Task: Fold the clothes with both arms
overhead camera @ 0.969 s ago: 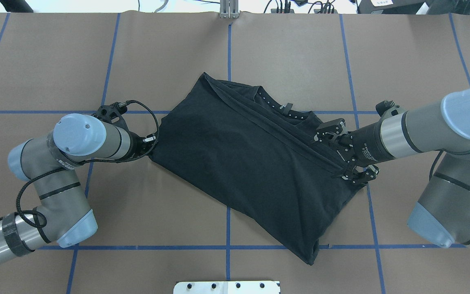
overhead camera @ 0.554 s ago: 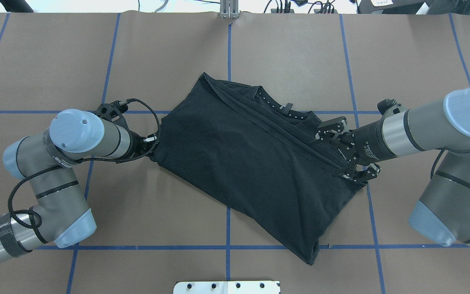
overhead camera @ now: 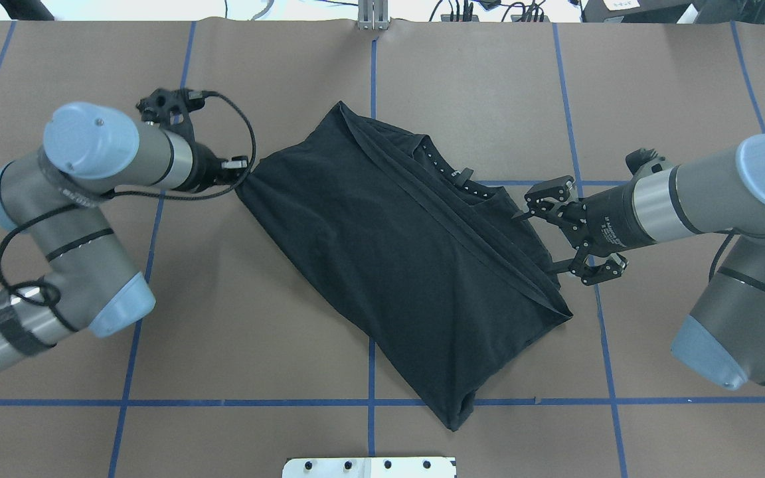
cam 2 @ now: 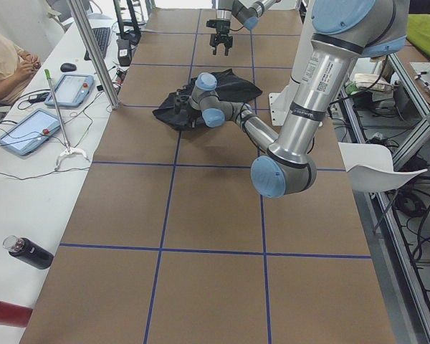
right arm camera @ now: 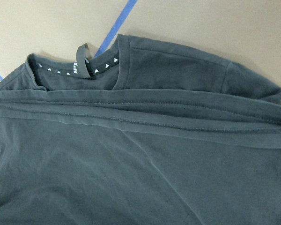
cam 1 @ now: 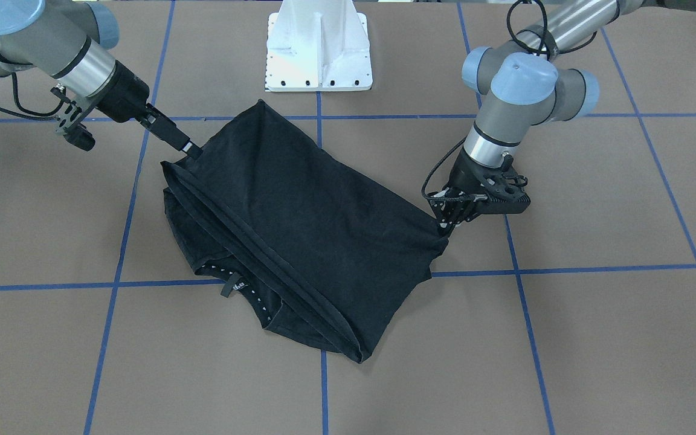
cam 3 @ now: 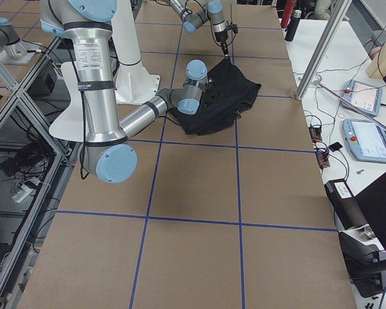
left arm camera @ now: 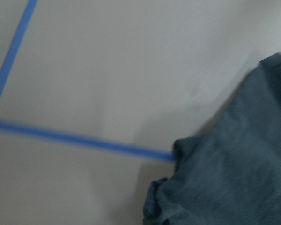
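The clothes are one black T-shirt (overhead camera: 409, 265), folded over with plain black cloth up, lying slantwise at the table's middle (cam 1: 299, 229). Its collar (overhead camera: 462, 176), with white triangles and a loop, peeks out at the far edge and also shows in the right wrist view (right arm camera: 79, 65). My left gripper (overhead camera: 243, 174) is shut on the shirt's left corner, which is pulled taut (cam 1: 443, 226). My right gripper (overhead camera: 535, 243) is open above the shirt's right edge. The left wrist view shows blurred cloth (left arm camera: 234, 178).
Blue tape lines grid the brown table top. The white pedestal base (cam 1: 318, 48) stands at the robot's side of the table. A side table holds tablets (cam 2: 29, 132), a dark bottle (cam 2: 29, 252) and a metal post (cam 2: 93, 50), with a seated person (cam 2: 7, 64) beside it.
My left gripper has moved toward the far side of the table, dragging the shirt's corner along. The shirt has turned and slid left. The right gripper has drawn back slightly off the cloth.
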### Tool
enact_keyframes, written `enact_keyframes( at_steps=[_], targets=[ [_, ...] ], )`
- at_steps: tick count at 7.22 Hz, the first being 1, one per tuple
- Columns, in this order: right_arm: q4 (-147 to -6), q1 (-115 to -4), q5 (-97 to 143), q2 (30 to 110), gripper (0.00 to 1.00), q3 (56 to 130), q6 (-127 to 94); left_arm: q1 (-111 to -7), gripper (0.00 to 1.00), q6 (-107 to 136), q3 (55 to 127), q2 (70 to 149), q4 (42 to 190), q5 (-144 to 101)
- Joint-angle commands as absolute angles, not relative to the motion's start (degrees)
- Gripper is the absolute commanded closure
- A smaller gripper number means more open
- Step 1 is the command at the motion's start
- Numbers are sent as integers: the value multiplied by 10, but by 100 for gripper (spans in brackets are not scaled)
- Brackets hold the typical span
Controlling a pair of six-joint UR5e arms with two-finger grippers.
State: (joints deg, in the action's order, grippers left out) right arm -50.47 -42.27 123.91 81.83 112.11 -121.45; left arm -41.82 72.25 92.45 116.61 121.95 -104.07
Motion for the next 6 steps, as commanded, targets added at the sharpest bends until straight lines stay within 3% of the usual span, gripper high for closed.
enact_keyframes(
  at_steps=[1,5,6],
  targets=[
    [-505,-442,1236,818,0,1117,-1214,-460,100,668,751,1255,1372,-1041],
    [-505,-456,1235,818,0,1116,-1214,-479,100,606,460,1470,1472,-987],
    [-505,-456,1232,818,0,1116,-1214,-480,100,596,433,1490,1474,-983]
  ],
)
